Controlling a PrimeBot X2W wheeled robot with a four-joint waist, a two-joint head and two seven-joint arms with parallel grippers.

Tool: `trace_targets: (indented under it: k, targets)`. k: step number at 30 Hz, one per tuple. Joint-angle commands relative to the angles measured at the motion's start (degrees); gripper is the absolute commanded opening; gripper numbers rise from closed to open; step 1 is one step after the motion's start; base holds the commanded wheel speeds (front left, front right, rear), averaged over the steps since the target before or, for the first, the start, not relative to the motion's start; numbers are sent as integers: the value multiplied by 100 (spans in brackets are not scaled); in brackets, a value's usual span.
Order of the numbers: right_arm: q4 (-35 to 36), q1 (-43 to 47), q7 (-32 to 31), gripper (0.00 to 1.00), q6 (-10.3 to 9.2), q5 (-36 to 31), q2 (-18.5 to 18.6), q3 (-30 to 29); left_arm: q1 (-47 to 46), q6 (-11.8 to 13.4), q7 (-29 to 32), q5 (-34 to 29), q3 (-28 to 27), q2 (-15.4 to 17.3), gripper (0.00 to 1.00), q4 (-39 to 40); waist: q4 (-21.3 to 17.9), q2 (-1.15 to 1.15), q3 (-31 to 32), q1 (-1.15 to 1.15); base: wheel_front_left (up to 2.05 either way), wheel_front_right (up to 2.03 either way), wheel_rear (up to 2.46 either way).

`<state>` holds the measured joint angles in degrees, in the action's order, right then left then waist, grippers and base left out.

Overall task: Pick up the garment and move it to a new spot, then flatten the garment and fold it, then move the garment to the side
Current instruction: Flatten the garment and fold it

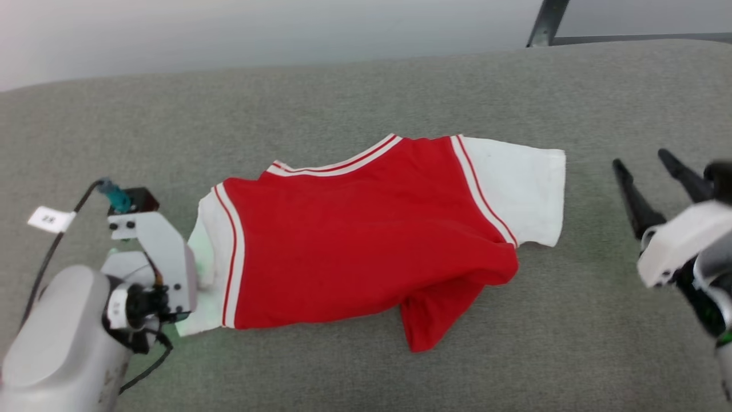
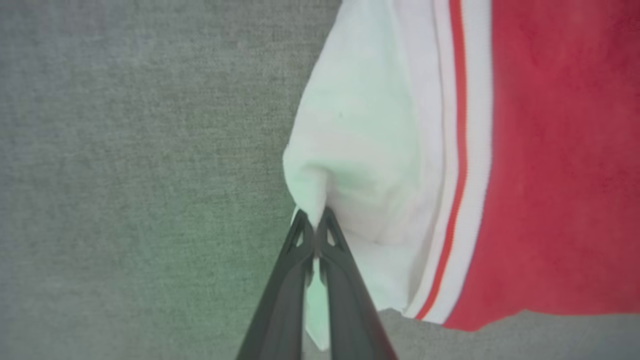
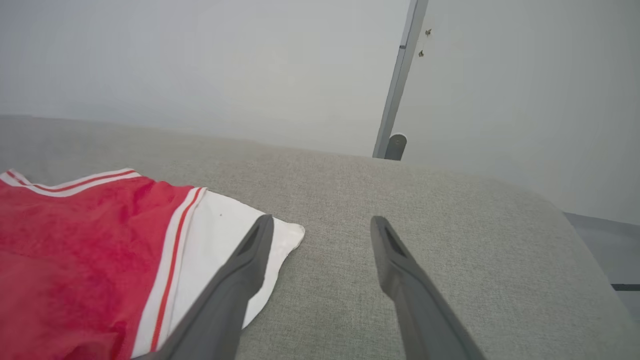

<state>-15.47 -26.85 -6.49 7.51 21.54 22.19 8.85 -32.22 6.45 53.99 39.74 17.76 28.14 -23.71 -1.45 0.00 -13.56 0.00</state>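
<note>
Left fingers [image 2: 301, 237] pinch shut on a white sleeve [image 2: 360, 130] of the soft, light garment [image 1: 366, 240]; right fingers [image 3: 250, 255] gape empty near the other sleeve [image 1: 526, 194], likely the second hold.

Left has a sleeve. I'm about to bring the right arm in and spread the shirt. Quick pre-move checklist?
1. Left gripper shut on the white sleeve of the garment: ok.
2. Right gripper open: ok.
3. Right gripper holding the other sleeve: not ok, it hovers beside it.
4. Garment flat: not ok, lower hem bunched and folded over.
5. Grey surface has room around the garment: ok.
</note>
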Motion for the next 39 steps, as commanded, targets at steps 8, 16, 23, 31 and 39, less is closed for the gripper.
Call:
trace_targets:
  k: [8,16,23,31,39]
  targets:
    - [-752,-957,-1311,100,-4,712,445,641,-448,-183,-221,-73,206,-383,0,-160,475,0,-308,0,0,0,0]
    - [-1769,-1834,-2445,100,-4,1197,600,1030,-852,-340,-452,-46,309,-665,0,-430,787,0,-681,0,0,0,0]
    - [-2710,-2274,-3091,100,-4,1425,393,1126,-1090,-444,-622,-27,347,-803,0,-801,915,0,-853,0,0,0,0]
    - [-2999,-2542,-3309,0,1,1713,343,1523,-1294,-471,-726,17,312,-820,0,-1208,932,0,-809,0,0,0,0]
    - [-2787,-3087,-2869,0,0,2031,504,1682,-1841,-524,-902,1,219,-771,0,-1303,846,0,-506,0,0,0,0]
